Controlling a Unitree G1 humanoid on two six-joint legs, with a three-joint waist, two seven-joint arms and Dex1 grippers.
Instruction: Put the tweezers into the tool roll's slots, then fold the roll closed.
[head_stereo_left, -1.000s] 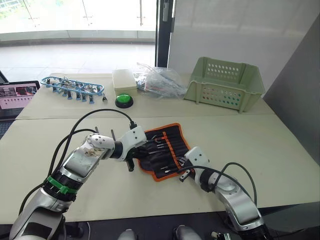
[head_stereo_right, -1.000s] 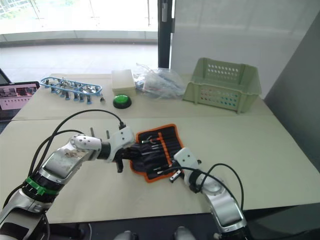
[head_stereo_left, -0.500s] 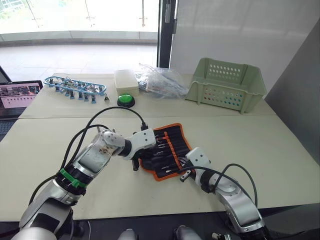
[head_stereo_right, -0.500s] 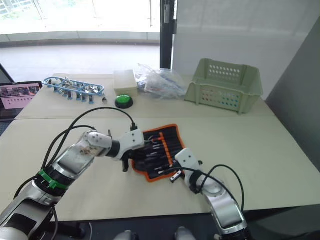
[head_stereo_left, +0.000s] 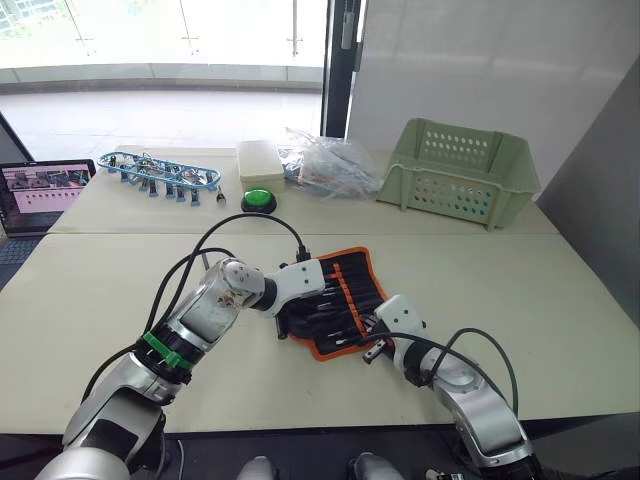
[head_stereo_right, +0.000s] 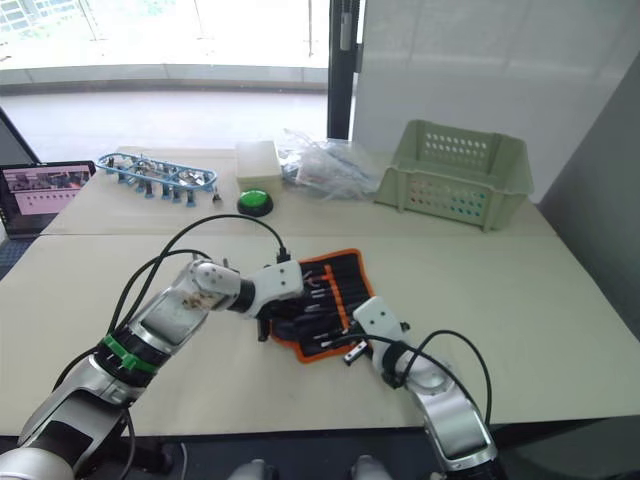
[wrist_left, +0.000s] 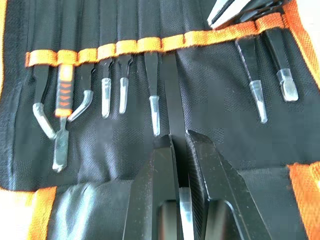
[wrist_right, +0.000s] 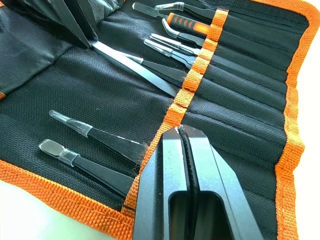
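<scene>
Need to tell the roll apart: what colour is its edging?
Bright orange edging on the tool roll, clearest in right wrist view.

No legible text in my views, no brand on tool roll (head_stereo_left: 335, 300), no label on basket (head_stereo_left: 458, 170), laptop screen (head_stereo_left: 45, 187) unreadable

You see a black tool roll (wrist_left: 210, 130) of coarse, matt woven cloth, edged with rough orange webbing (wrist_right: 295, 120). Its slim black tweezers (wrist_left: 169, 95) look like smooth, matt-coated metal, some with clear glossy plastic tip caps (wrist_left: 257, 97). You see smooth, faintly shiny black plastic on the left gripper's fingers (wrist_left: 210, 170). The pale green perforated basket (head_stereo_left: 460, 170) looks like matt plastic.
</scene>
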